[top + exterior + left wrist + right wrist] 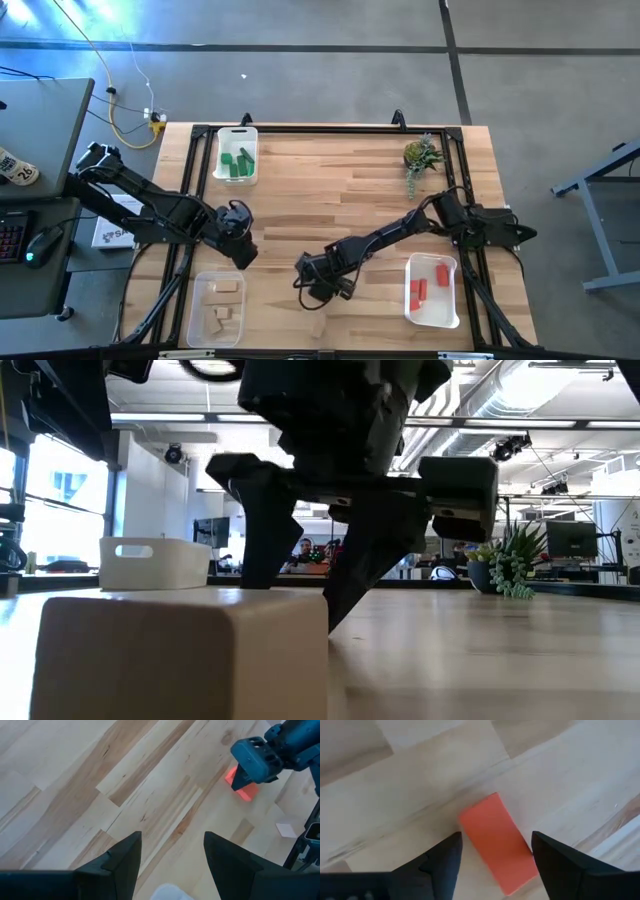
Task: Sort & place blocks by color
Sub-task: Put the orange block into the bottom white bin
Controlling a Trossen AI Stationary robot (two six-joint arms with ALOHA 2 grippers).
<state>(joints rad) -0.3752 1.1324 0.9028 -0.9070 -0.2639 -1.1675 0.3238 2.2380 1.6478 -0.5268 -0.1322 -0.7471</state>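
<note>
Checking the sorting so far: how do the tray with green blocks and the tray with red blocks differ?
The green-block tray sits at the table's far left; the red-block tray sits near right. Its blocks are green; the other's blocks are red. Both trays are white, and each holds one color.

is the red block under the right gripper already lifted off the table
No, the red block lies flat on the wooden table, between the open fingers of the right gripper.

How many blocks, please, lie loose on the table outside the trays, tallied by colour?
Red blocks: 1
Tan blocks: 1
Green blocks: 0
Total: 2
</note>
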